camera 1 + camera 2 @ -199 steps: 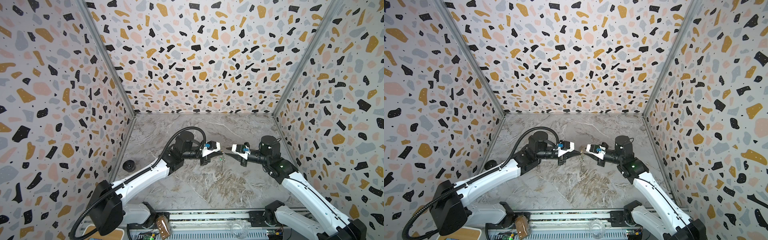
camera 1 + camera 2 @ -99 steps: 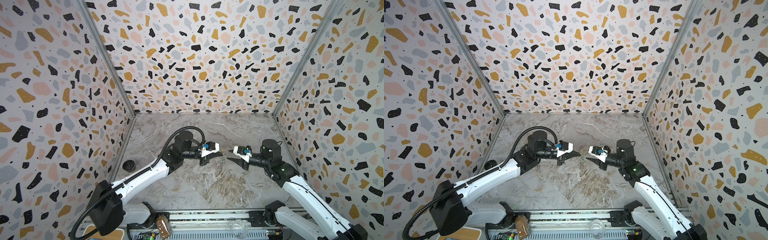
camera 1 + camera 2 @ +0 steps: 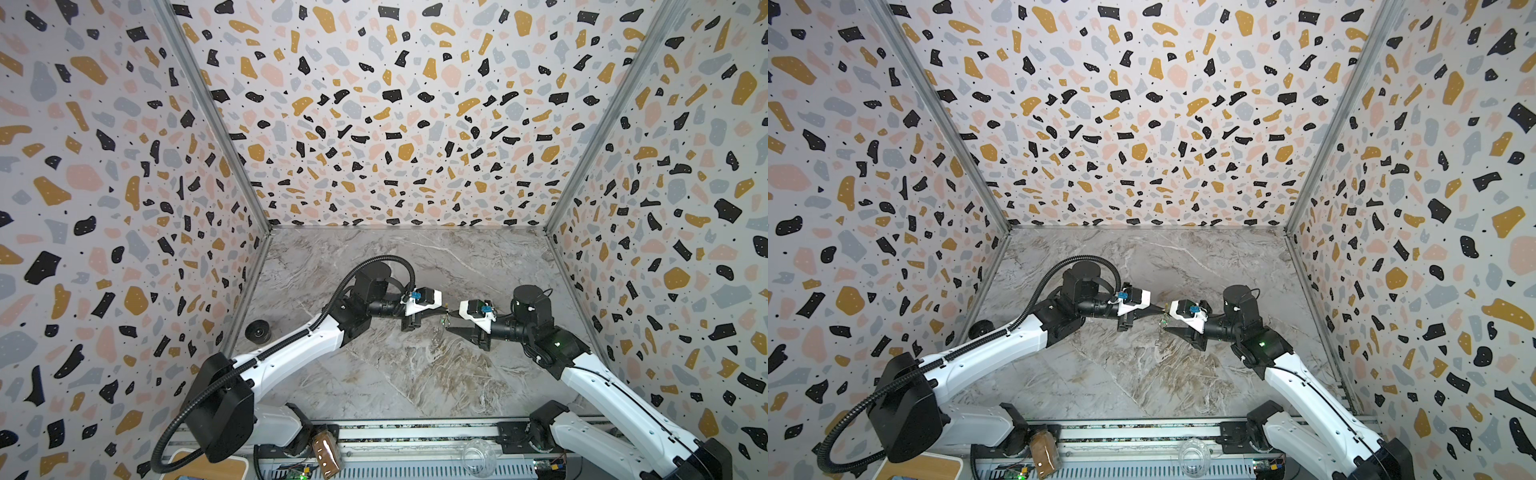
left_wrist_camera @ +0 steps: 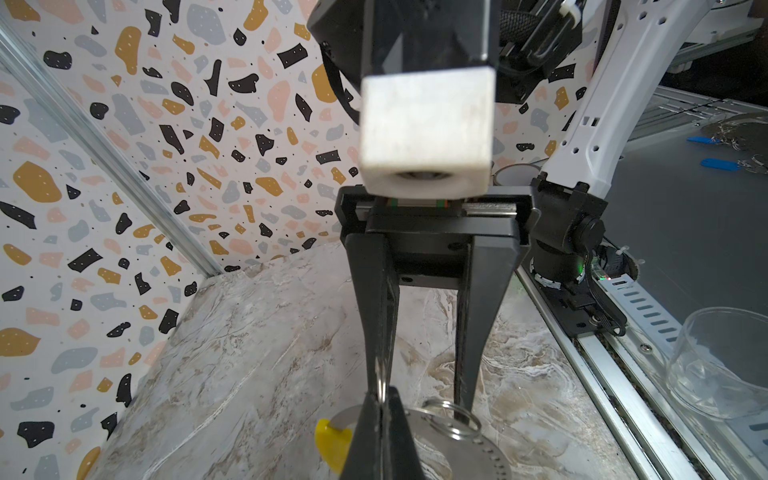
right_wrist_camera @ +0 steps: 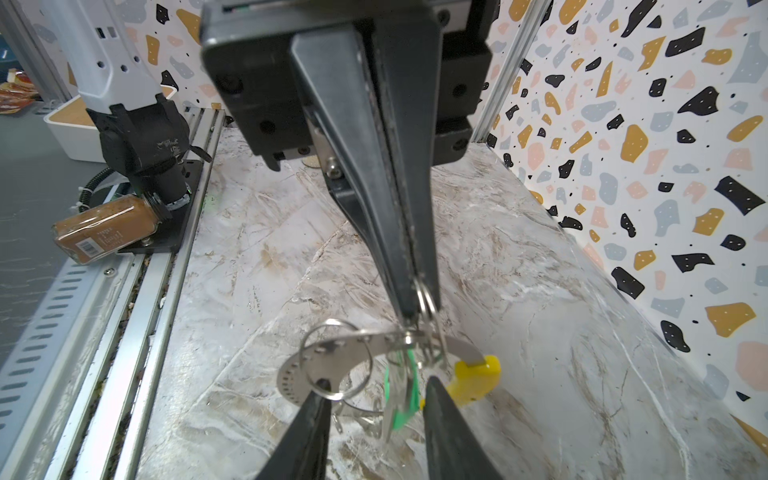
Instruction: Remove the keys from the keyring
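The keyring (image 5: 291, 384), a flat grey dotted hoop with a yellow sleeve (image 5: 478, 374), hangs above the marble floor. My left gripper (image 5: 417, 309) is shut on one of its small split rings, also seen in the left wrist view (image 4: 380, 401) and in both top views (image 3: 443, 311) (image 3: 1162, 308). A key with a green tag (image 5: 401, 401) dangles under the hoop, with something pale and blurred beside it. My right gripper (image 5: 376, 392) faces the left one, open, with the green tag between its fingers. One fingertip (image 5: 320, 401) touches a small split ring (image 5: 336, 361).
A black tape roll (image 3: 258, 331) lies by the left wall. A spice jar (image 3: 326, 453) and a clear glass bowl (image 3: 480, 457) sit on the front rail. Terrazzo walls close in the left, back and right sides.
My right gripper's jaws have spread wider, and the gripper has shifted a little lower near the hanging keys. The left gripper has kept still, shut on the keyring.
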